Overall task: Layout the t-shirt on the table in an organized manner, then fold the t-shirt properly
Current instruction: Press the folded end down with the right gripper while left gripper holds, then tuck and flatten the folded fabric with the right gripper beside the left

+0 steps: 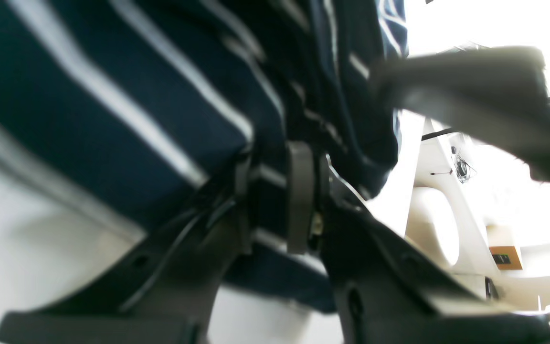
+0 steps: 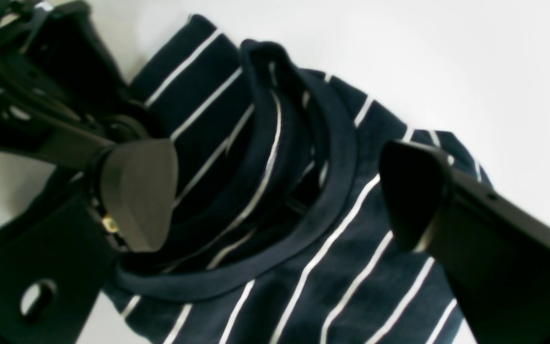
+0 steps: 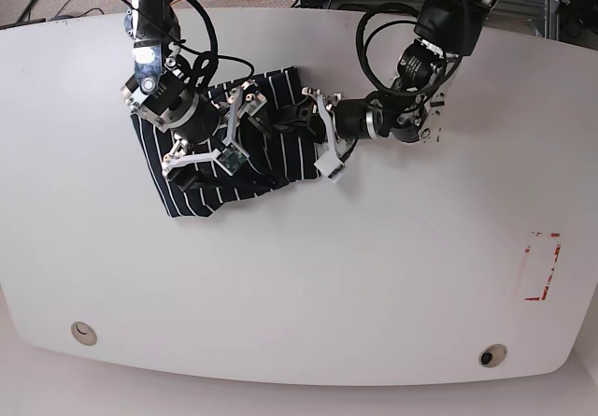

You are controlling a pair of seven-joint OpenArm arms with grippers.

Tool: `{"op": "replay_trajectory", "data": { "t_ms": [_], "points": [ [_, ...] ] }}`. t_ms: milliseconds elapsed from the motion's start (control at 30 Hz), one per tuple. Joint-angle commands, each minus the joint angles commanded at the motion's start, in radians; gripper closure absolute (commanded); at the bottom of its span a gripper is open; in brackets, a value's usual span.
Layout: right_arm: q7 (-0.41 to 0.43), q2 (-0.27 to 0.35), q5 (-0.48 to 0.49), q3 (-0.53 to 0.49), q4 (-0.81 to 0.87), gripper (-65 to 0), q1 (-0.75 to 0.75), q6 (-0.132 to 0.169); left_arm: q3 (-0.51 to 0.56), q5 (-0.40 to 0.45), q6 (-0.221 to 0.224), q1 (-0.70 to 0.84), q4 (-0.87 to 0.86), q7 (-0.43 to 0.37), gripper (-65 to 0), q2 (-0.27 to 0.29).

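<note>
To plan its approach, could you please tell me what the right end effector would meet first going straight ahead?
Probably the black, white-striped fabric t-shirt between its open fingers, though how far off is unclear.

- In the base view, the t-shirt lies on the table, in the upper left part of that view.
- The left gripper is at the t-shirt's right side.
- The right gripper is over the t-shirt, left of the other gripper.
- The red outline mark is on the table, to the right and well apart from the t-shirt.
- Two holes, a left one and a right one, sit near the table's lower edge.
- In the left wrist view, blurred, part of the t-shirt seems to lie between the left gripper's fingers.
</note>
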Motion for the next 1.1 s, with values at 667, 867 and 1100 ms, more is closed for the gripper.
{"op": "replay_trajectory", "data": {
  "t_ms": [667, 867, 1100],
  "points": [
    [0.106, -0.023, -0.009, 0.002, -0.189, -62.0, 0.025, 0.0, -0.002, 0.0, 0.0, -0.002, -0.025, 0.0, -8.9, -0.006],
    [0.118, -0.028, -0.009, 0.061, -0.233, -59.8, 0.043, 0.0, -0.002, 0.0, 0.0, 0.002, -0.025, 0.0, -8.9, -0.006],
    [0.195, -0.028, -0.008, 0.126, -0.284, -32.2, 0.058, 0.0, -0.002, 0.0, 0.0, 0.003, -0.025, 0.0, -8.9, -0.006]
  ]
}}
